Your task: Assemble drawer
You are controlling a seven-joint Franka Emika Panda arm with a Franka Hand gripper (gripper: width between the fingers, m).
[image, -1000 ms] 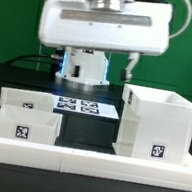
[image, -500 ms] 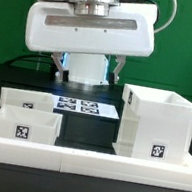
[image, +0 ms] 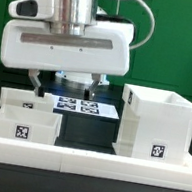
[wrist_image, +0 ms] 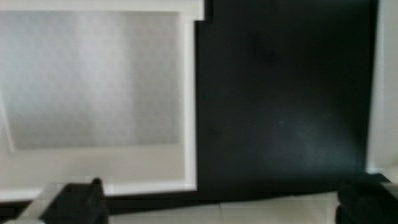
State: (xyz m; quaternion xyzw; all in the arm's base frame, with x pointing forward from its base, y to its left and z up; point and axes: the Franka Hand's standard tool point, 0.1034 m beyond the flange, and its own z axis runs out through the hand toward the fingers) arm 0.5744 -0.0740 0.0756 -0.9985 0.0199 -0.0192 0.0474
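Observation:
The tall white case (image: 158, 125) stands at the exterior view's right, with a square tag low on its front. Two small open-topped white trays sit at the left: the front tray (image: 23, 125) and the back tray (image: 24, 99). My gripper (image: 64, 83) hangs open and empty above the table, just over the front tray's right end, with one finger (image: 36, 81) near that tray. In the wrist view the gripper (wrist_image: 226, 205) is open, its dark fingertips (wrist_image: 75, 203) wide apart, with a white tray (wrist_image: 98, 90) below on the black table.
The marker board (image: 87, 108) lies flat behind the trays, partly behind the gripper. A long low white rail (image: 83, 164) runs along the front. A pale strip (wrist_image: 214, 213) shows between the fingertips in the wrist view; I cannot tell what it is.
The gripper has moved toward the exterior view's left and come lower, from in front of the marker board to over the front tray's right end. It stays open. The drawer parts have not moved.

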